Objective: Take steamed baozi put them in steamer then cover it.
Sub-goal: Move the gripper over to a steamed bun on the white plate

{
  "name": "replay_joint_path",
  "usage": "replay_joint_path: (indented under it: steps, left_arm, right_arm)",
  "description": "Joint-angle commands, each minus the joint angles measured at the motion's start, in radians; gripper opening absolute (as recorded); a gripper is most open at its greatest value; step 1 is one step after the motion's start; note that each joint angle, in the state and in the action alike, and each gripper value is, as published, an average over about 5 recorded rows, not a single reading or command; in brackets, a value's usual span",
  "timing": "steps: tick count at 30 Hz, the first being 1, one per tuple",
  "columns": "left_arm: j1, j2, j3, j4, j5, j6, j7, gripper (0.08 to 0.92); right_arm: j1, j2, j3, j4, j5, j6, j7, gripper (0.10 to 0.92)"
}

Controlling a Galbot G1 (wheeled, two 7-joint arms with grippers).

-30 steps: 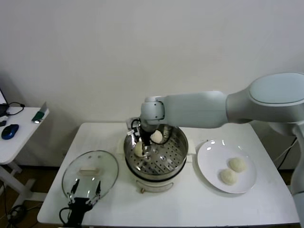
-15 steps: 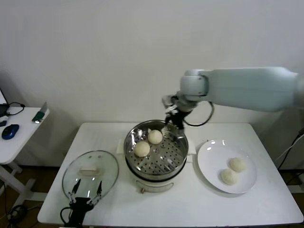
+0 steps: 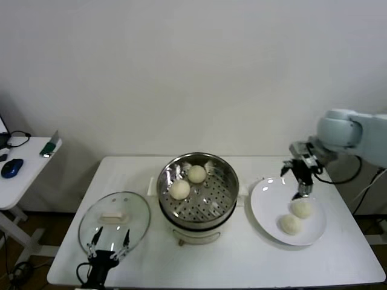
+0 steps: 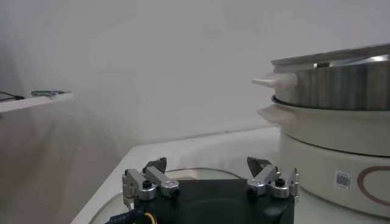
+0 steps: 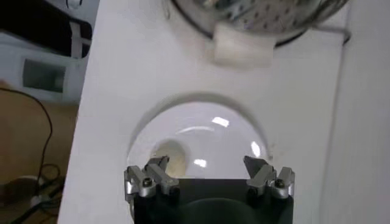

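Observation:
Two baozi [image 3: 179, 189] [image 3: 196, 174] lie in the steamer [image 3: 227, 194] at the table's middle. Two more baozi [image 3: 302, 209] [image 3: 291, 225] lie on the white plate [image 3: 264, 208] to the right. My right gripper [image 3: 299, 187] is open and empty, moving well above the plate; in the right wrist view [image 5: 207, 164] one baozi [image 5: 171, 156] shows by one finger. The glass cover [image 3: 115, 220] with its cream handle lies flat at the front left. My left gripper [image 3: 109, 243] is open and idle at the cover's near edge; it also shows in the left wrist view [image 4: 208, 169].
A side table at the far left holds a blue mouse [image 3: 12, 167] and cables. The steamer's pot base [image 4: 341, 164] stands close to the left gripper. The table's right edge lies just beyond the plate.
My right gripper has let go of a baozi in the steamer, lifted out, and swung right to above the plate. The left arm has not moved.

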Motion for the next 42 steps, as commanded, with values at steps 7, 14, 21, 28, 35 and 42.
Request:
replay_joint_path:
  steps: [7, 14, 21, 28, 35, 42]
  left_arm:
    - [0.009, -0.006, -0.012, -0.001, 0.0, -0.002, -0.001, 0.823]
    - [0.009, -0.009, -0.013, 0.005, -0.001, -0.005, -0.001, 0.823]
    - [0.001, -0.011, -0.01, 0.01, 0.0, -0.003, -0.001, 0.823]
    - [-0.002, -0.011, -0.01, 0.017, -0.001, -0.002, -0.002, 0.823]
    - [-0.008, -0.012, -0.006, 0.019, 0.004, 0.002, -0.002, 0.823]
    - [-0.007, -0.016, -0.006, 0.018, 0.005, 0.001, -0.003, 0.823]
  right_arm:
    - [-0.539, -0.077, 0.365, -0.09, -0.216, -0.04, 0.049, 0.823]
    - [-0.619, -0.022, 0.428, -0.15, -0.223, -0.07, 0.092, 0.823]
    - [-0.704, 0.012, 0.506, -0.189, -0.233, -0.097, 0.117, 0.823]
    - [-0.745, 0.015, 0.534, -0.208, -0.252, -0.1, 0.122, 0.823]
    - [-0.759, 0.023, 0.563, -0.224, -0.258, -0.099, 0.123, 0.797]
    - [-0.73, 0.018, 0.541, -0.22, -0.258, -0.092, 0.105, 0.677]
